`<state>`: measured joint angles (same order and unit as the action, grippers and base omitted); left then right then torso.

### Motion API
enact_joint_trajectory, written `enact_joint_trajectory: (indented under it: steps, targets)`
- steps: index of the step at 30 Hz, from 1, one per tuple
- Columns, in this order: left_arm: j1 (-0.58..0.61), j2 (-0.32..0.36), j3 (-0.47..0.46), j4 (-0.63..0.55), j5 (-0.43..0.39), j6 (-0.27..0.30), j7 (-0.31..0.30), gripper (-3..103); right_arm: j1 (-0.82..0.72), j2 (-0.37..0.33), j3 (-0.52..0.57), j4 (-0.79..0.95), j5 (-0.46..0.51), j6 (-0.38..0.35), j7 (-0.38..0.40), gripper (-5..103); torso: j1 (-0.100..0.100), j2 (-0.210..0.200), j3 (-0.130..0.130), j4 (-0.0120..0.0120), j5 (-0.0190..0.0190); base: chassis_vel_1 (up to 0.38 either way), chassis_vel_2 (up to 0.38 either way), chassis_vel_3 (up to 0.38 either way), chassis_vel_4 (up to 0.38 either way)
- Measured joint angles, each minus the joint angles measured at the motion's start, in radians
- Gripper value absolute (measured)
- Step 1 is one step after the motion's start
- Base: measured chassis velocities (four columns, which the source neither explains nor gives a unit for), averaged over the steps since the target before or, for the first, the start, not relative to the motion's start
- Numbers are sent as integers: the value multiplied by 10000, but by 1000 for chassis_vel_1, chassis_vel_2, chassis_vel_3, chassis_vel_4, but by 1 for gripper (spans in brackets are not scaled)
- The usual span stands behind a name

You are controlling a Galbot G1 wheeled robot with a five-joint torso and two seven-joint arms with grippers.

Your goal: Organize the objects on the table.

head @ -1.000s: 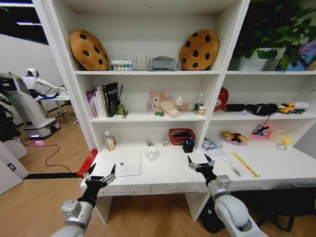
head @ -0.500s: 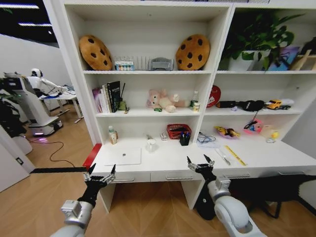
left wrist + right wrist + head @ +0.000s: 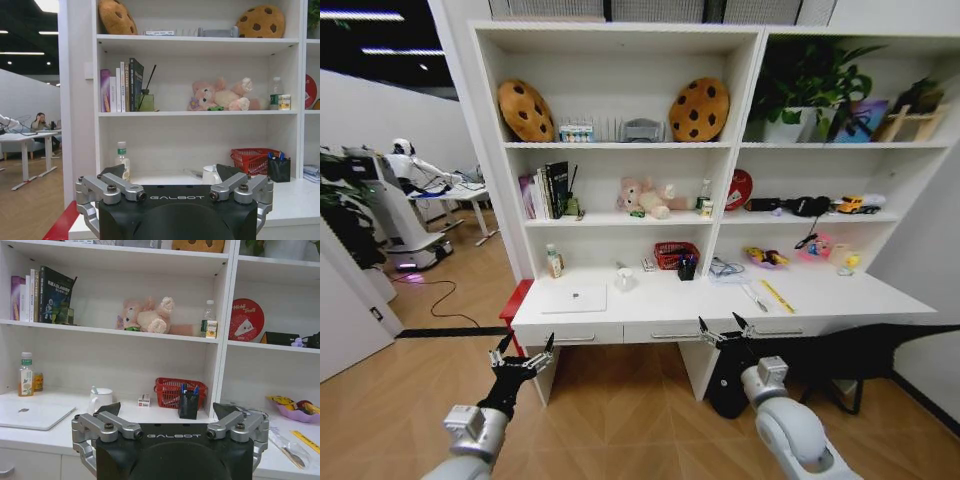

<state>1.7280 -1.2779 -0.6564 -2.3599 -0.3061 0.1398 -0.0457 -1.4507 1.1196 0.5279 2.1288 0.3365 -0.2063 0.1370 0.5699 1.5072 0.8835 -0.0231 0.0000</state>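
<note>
Both arms raised in front of the table, nothing held.
Left end effector and right end effector hover short of the table's front edge, fingers spread wide, clear of everything. Silver laptop lies flat and closed on the table's left part. Red basket stands at the back, contents unclear. Black pen cup just before the basket holds blue-capped markers. White mug stands left of the basket.

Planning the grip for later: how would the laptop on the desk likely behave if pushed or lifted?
The laptop lies flat and closed on the desk, so it would probably slide rather than tip. It looks thin and stiff, with little edge for fingers to catch. Its smooth lid may be slippery.
</note>
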Motion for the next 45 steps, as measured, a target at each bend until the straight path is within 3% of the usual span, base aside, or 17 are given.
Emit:
enact_joint_trajectory:
  steps: [12, 13, 15, 17, 20, 26, 32, 34, 35, 37, 45]
  targets:
    - [1, 0, 1, 0, 0, 0, 5, 100, 67, -4, -33, -271, -435, 570, -298, 100, -10, 8, -5, 1, -2, 211, -232, -198, 230]
    - [1, 0, -5, 0, 0, 0, -4, 100, 85, 12, -28, -328, -494, 592, -311, 100, -9, 7, -3, 7, -6, 50, 4, -100, 99]
    - [2, 0, -2, 0, 0, 0, -2, 100, 79, 15, 0, -360, -539, 598, -314, 100, -7, 5, -2, -3, -7, 50, 1, -60, 99]
    - [0, 0, 0, 0, 0, 0, 6, 100, 33, 14, 93, -409, -610, 628, -340, 100, 4, -2, 2, -6, 11, -32, -13, 7, -24]
    - [-2, 0, 0, 0, 0, 0, 6, 100, -17, 21, 209, -449, -633, 769, -482, 100, 13, -6, 4, -1, -7, -42, 4, 19, -32]
    - [-6, -19, -3, 11, 18, -6, 2, 100, -68, 47, 383, -518, -744, 855, -562, 100, 5, -3, 1, 1, -1, 17, 36, -6, -17]
    - [-406, -1102, -184, 831, 930, -804, -142, 100, -73, 50, 416, -529, -806, 823, -568, 100, 3, -1, 2, -2, 0, 0, 0, 0, 0]
    - [-795, -2178, -376, 1646, 1846, -1602, -310, 100, -73, 53, 416, -529, -806, 811, -569, 100, 1, 0, 1, -1, 0, 0, 0, 0, 0]
    - [-795, -2178, -376, 1646, 1846, -1602, -310, 100, -73, 53, 416, -529, -806, 811, -569, 100, 1, 0, 1, -1, 0, 0, 0, 0, 0]
    - [-1099, -3018, -508, 2280, 2553, -2219, -439, 100, -73, 53, 416, -530, -806, 803, -569, 100, 2, -1, 1, 0, -4, 0, 0, 0, 0]
    - [-1185, -3252, -554, 2460, 2764, -2416, -467, 100, -71, 53, 415, -530, -806, 796, -569, 100, 1, 1, 0, -1, 2, 0, 0, 0, 0]
